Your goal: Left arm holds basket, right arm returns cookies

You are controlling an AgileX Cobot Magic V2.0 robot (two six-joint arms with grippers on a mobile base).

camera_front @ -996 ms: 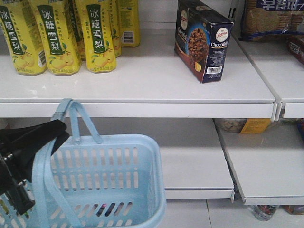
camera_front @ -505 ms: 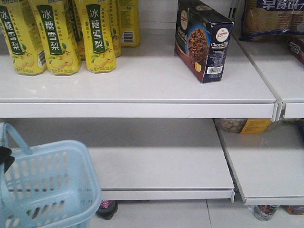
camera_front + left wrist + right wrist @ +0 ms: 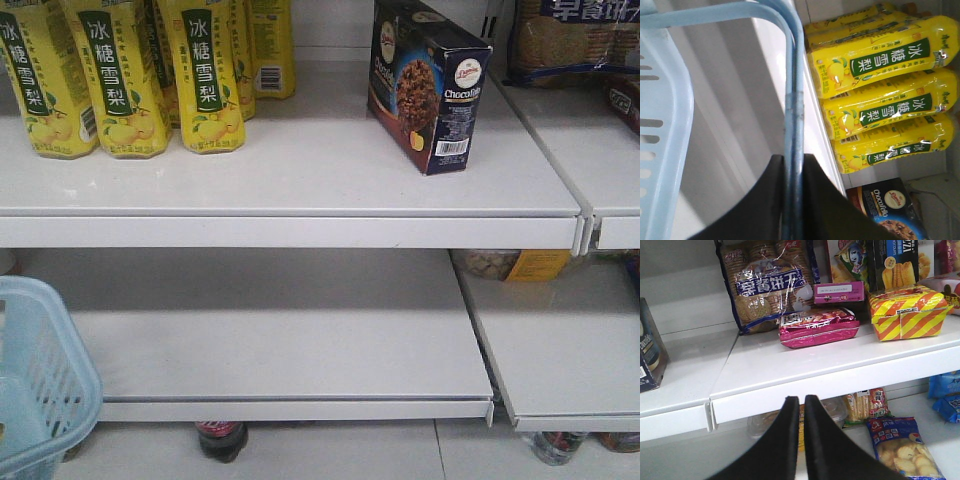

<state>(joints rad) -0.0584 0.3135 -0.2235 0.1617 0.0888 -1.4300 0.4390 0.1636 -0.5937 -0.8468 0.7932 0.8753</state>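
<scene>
Standing upright on the upper shelf point(image 3: 300, 170), the cookies point(image 3: 428, 85) face outward; left fingers point(image 3: 765, 205) clamp the basket point(image 3: 40, 380) handle, right fingers point(image 3: 790, 440) nearly together, empty.

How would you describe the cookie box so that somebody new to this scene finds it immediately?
Look at the upper white shelf in the front view. To the right of the yellow drink bottles stands the cookies, alone and upright. It is the only dark navy carton there, with a chocolate cookie picture, a white oval logo and a barcode.
</scene>
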